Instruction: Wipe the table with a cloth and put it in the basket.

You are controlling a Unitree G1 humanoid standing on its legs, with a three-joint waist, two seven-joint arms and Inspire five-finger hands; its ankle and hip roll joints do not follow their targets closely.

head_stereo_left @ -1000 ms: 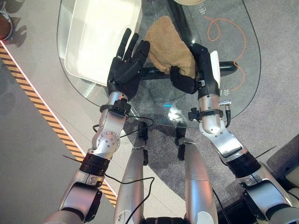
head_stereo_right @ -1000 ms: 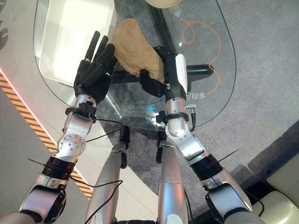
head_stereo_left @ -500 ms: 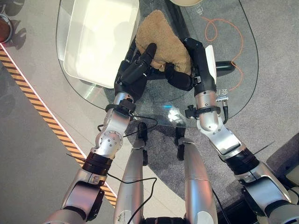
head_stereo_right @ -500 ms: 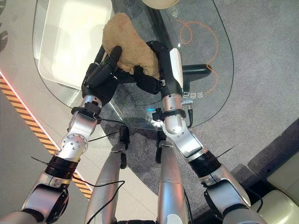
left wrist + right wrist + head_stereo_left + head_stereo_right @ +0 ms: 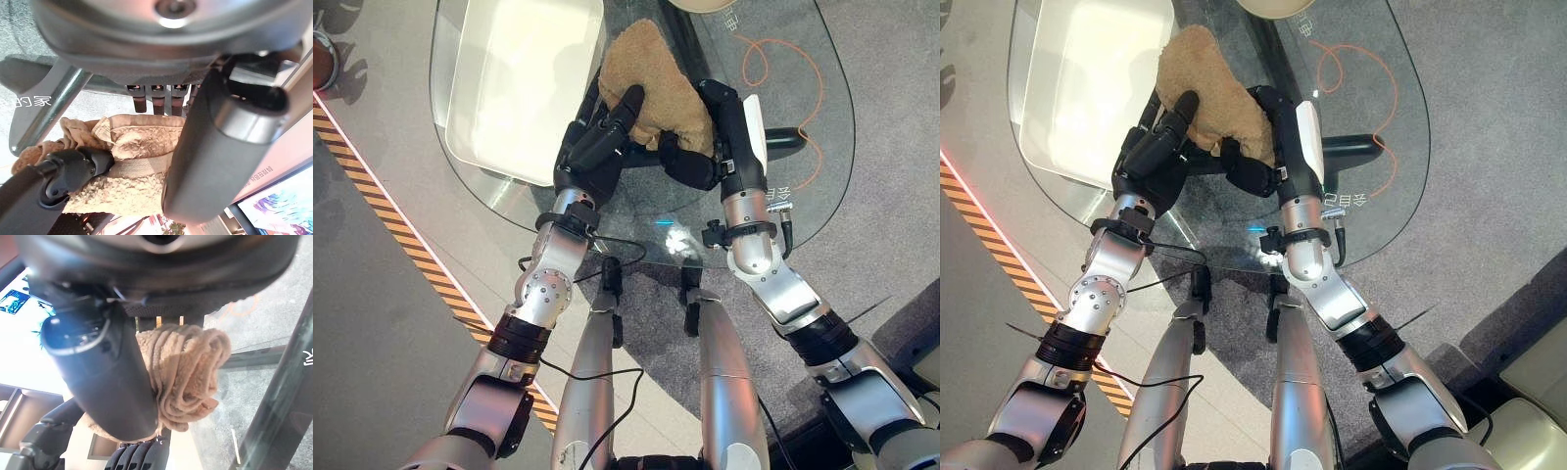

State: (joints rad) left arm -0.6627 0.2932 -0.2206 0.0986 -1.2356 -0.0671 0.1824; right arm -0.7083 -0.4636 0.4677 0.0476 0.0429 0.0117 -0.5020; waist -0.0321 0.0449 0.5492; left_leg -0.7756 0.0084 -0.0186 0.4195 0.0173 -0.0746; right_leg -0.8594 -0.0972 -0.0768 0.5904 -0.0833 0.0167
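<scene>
Item one, the cloth (image 5: 651, 83): a tan, fleecy piece, bunched into a thick wad. I see it over the glass table (image 5: 803, 117), near the table's middle, between my two hands.

Item two, left hand (image 5: 597, 147): it comes in from the near left and meets the cloth's left side. Its thumb lies across the top of the wad with the fingers still open beneath, so I read it as not yet gripping the cloth. My left wrist view shows the fleece lying loose between the open thumb and fingers.

Item three, right hand (image 5: 700, 157): it reaches from the near right, fingers curled tight round the cloth's near right edge. My right wrist view shows folds of fleece bulging out beside the thumb.

Item four, a white tray (image 5: 509, 88): rectangular, on the left part of the table, just left of the cloth.

Item five, a pale rounded object (image 5: 705, 5) at the far edge; I cannot tell what it is.

Item six, an orange cord (image 5: 783, 69): looped, seen at the table's right.
</scene>
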